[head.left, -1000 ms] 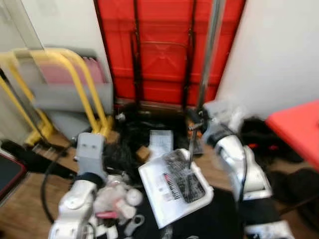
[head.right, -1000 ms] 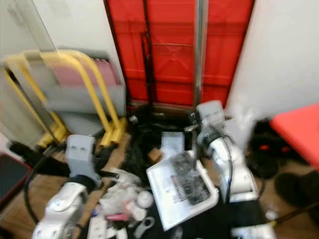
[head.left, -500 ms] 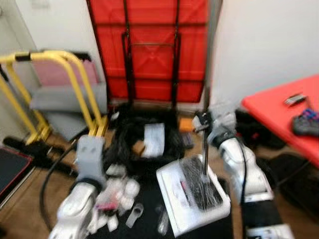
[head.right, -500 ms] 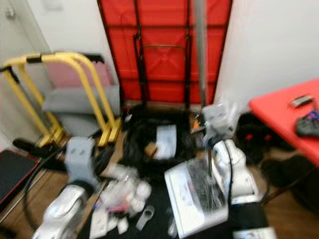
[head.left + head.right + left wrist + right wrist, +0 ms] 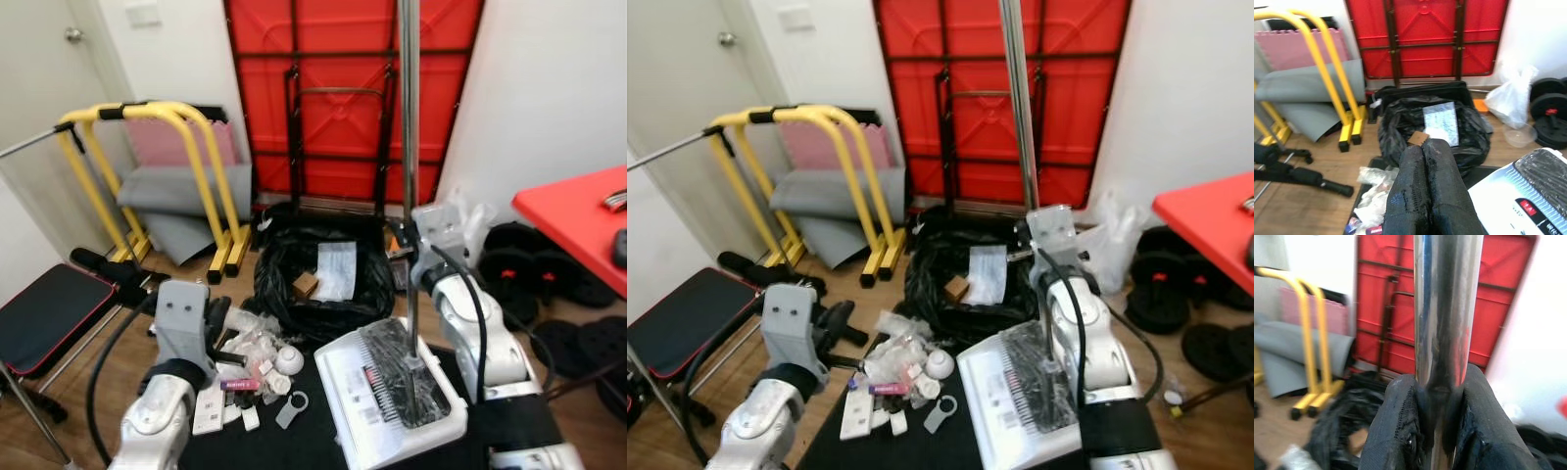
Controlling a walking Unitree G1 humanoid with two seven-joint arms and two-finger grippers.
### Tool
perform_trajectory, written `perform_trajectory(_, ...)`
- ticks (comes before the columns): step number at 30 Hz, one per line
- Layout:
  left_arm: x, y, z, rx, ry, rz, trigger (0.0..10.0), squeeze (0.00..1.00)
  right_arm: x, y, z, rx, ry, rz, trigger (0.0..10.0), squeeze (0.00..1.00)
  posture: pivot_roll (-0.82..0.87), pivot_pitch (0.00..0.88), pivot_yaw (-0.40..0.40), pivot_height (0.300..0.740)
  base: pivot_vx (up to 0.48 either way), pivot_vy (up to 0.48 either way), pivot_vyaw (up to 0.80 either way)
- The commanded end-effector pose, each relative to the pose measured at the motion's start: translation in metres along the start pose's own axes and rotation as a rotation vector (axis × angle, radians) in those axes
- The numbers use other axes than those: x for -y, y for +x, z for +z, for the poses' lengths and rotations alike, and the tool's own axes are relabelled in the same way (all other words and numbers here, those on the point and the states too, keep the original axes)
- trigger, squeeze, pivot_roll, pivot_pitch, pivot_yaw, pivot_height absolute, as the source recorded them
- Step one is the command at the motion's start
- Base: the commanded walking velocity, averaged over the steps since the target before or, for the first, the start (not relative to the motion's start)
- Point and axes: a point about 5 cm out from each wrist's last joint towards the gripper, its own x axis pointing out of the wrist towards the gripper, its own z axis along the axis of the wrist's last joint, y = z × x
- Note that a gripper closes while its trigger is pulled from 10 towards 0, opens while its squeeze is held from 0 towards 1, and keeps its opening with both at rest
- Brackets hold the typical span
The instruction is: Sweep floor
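The right gripper [image 5: 1440, 431] pinches the broom's steel pole [image 5: 409, 147] between its 2 black fingers [image 5: 1400, 431], which press on either side of the shaft. The hold sits fairly low on the pole, likely so the arm can steer the head with short strokes while the upper shaft stands nearly upright against the red folded table [image 5: 333, 88] behind. The broom head [image 5: 397, 377], dark bristles on a black block, rests on the white dustpan [image 5: 377, 401], which lies on a black mat [image 5: 892, 446] just in front of the robot. That placement suggests the pan is parked as the collecting point for the sweep.

The left gripper [image 5: 1427, 196] hangs free with its fingers pressed together, holding nothing, above the litter. It probably stays out of the way because 1 arm is enough to guide the broom.

The litter pile [image 5: 260, 367] lies on the mat and floor to the left of the dustpan: crumpled clear wrappers, a white cap, a white ring tab and small flat cards. Beyond it, an open black rubbish bag [image 5: 323, 284] holds paper and a scrap of card. The debris is still well outside the pan, so most of the sweeping appears undone.
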Motion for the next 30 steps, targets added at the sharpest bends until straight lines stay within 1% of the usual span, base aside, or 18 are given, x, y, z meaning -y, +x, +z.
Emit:
perform_trajectory(1,-0.002,0.000,0.000,0.005,0.002,0.013,10.0,0.00,0.001,0.005,0.012,0.043,-0.013,-0.018,10.0,0.00,-0.03,0.000,0.004,0.740,0.000,0.000,0.00)
perform_trajectory(6,-0.001,0.000,0.000,0.008,-0.003,0.010,10.0,0.00,0.003,0.006,0.011,0.036,-0.012,-0.030,10.0,0.00,-0.03,0.000,0.004,0.740,0.000,0.000,0.00)
perform_trajectory(7,-0.001,0.000,0.000,0.007,-0.004,0.009,10.0,0.00,0.004,0.007,0.010,0.017,-0.019,-0.041,10.0,0.00,-0.03,0.000,0.003,0.740,0.000,0.000,0.00)
perform_trajectory(10,0.000,0.000,0.000,0.008,-0.009,0.006,10.0,0.00,0.007,0.009,0.007,-0.005,-0.021,-0.070,10.0,0.00,-0.03,0.000,0.003,0.725,0.000,0.000,0.00)
perform_trajectory(14,0.000,0.000,0.000,0.008,-0.011,0.004,10.0,0.00,0.010,0.010,0.006,-0.008,-0.027,-0.097,10.0,0.00,-0.03,0.000,0.002,0.710,0.000,0.000,0.00)
perform_trajectory(20,0.003,-0.001,0.000,0.007,-0.020,-0.008,10.0,0.00,0.016,0.013,0.006,-0.003,-0.003,-0.121,10.0,0.00,-0.03,0.000,0.002,0.685,0.000,0.000,0.00)
perform_trajectory(23,0.003,-0.001,0.000,0.007,-0.022,-0.012,10.0,0.00,0.017,0.013,0.007,-0.001,0.000,-0.123,10.0,0.00,-0.03,0.000,0.002,0.680,0.000,0.000,0.00)
perform_trajectory(25,0.005,-0.001,0.000,0.008,-0.026,-0.019,10.0,0.00,0.019,0.014,0.007,0.006,-0.009,-0.128,10.0,0.00,-0.03,0.000,0.001,0.670,0.000,0.000,0.00)
perform_trajectory(27,0.005,-0.001,0.000,0.008,-0.026,-0.019,10.0,0.00,0.019,0.014,0.007,0.006,-0.009,-0.128,10.0,0.00,-0.03,0.000,0.001,0.670,0.000,0.000,0.00)
perform_trajectory(29,0.005,-0.001,0.001,0.009,-0.026,-0.023,10.0,0.00,0.020,0.015,0.011,0.029,-0.037,-0.134,10.0,0.00,-0.03,0.000,0.001,0.655,0.000,0.000,0.00)
perform_trajectory(30,0.005,-0.001,0.001,0.009,-0.026,-0.023,10.0,0.00,0.020,0.015,0.011,0.029,-0.037,-0.134,10.0,0.00,-0.03,0.000,0.001,0.655,0.000,0.000,0.00)
